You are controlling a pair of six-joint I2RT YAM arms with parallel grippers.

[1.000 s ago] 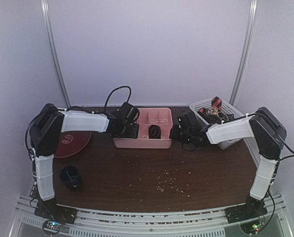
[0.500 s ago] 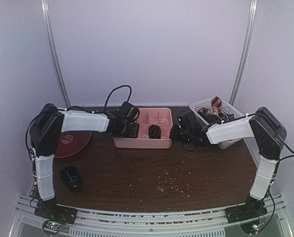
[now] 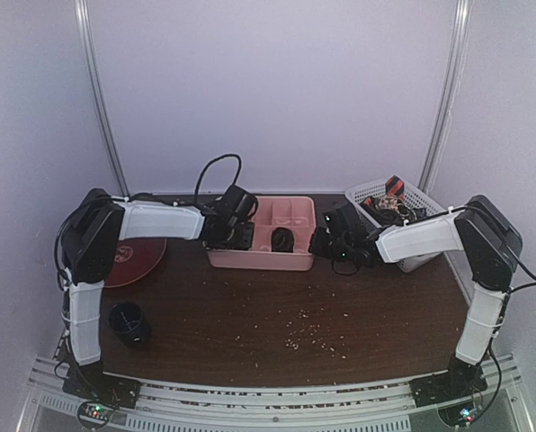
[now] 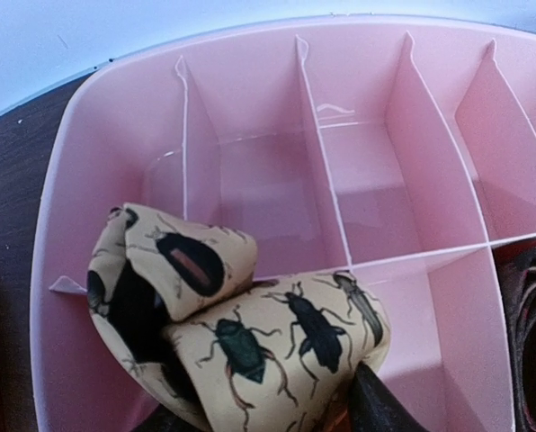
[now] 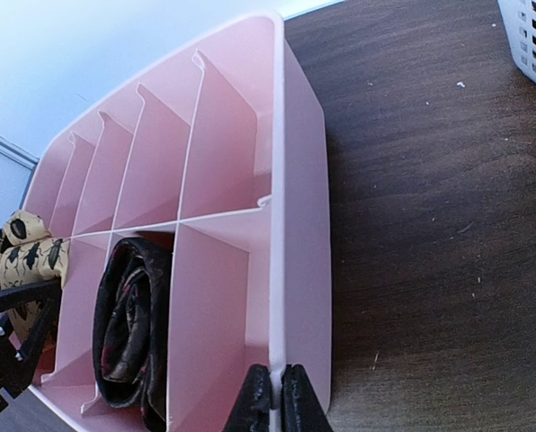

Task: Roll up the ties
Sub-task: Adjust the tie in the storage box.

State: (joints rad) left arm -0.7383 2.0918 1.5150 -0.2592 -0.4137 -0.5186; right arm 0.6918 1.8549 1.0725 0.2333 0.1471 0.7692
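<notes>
Not much is changed from a second ago: the left arm is nudged a touch toward the middle of the top view, so the left gripper (image 3: 235, 230) is brought closer over the left end of the pink tray (image 3: 250, 260); nothing else looks shifted. The tan tie (image 4: 250, 342), printed with beetles and already rolled up, is squeezed from both sides by that gripper's fingers (image 4: 376, 409). It's held just above the compartment at the lower left of the left wrist view, presumably so it can be set in without springing open. The right gripper (image 5: 270, 396) is pinched together on the tray's right end wall, most likely so the tray isn't shoved around while the roll gets pressed in. A dark tie (image 5: 129, 333) is already rolled and tucked into another front compartment. More ties (image 3: 394, 187) are left in the white basket (image 3: 425, 193) at the upper right of the top view. The table (image 3: 277, 297) is dark wood, dotted with pale crumbs (image 3: 308, 328). A red disc (image 3: 129, 261) and a dark cup (image 3: 127, 319) are parked at its left, and it's all boxed in by plain white walls.
</notes>
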